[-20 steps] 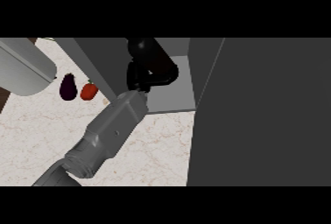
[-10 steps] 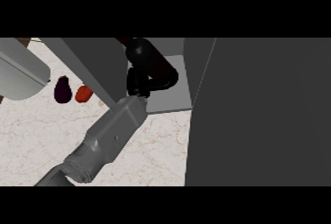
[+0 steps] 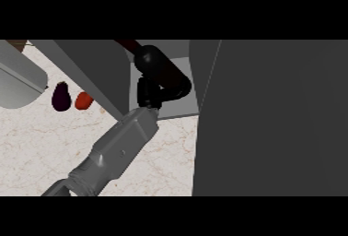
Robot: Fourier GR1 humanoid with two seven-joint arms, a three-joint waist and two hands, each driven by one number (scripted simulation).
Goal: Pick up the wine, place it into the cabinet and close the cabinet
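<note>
Since the speckled pale stone counter (image 3: pixel 41 152) at far left carries only a pale grey cylinder (image 3: pixel 17 80), a dark purple aubergine (image 3: pixel 61 96) and a small orange-red vegetable (image 3: pixel 84 100), none of it concerns my move. Further right, my left hand (image 3: pixel 155 67) reaches from its grey forearm (image 3: pixel 119 147) into the dark grey cabinet (image 3: pixel 92 69), black fingers curled round the dark reddish-brown wine bottle (image 3: pixel 128 44). Most of the bottle shows, poking up and leftward past my hand, so I judge its long axis slants deeper inside, above the cabinet's pale floor (image 3: pixel 183 106). Whether it touches that floor I cannot tell. The broad dark grey cabinet door (image 3: pixel 272 115) fills the right.
</note>
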